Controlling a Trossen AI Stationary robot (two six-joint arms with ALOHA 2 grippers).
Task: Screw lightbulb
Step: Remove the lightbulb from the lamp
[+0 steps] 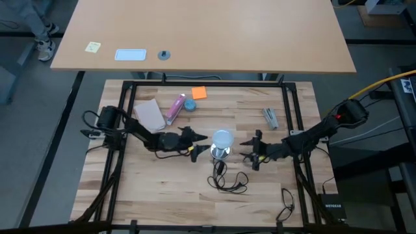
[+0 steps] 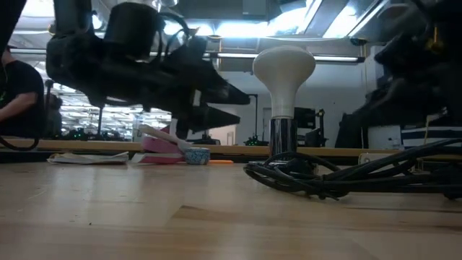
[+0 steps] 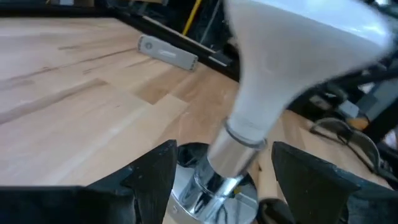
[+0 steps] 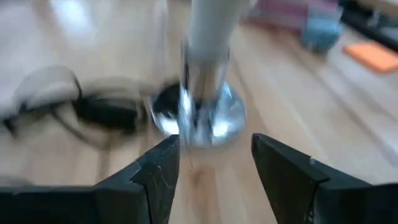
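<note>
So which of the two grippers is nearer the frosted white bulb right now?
The left gripper, open, with its fingertips almost at the frosted white lightbulb standing on the shiny silver lamp base. The right gripper, also open, sits visibly farther off.

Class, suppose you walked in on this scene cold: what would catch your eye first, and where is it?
The frosted white lightbulb standing upright in the shiny lamp base at mid-table, its black cord coiled in front. The left gripper and right gripper flank it, both open, neither touching.
</note>
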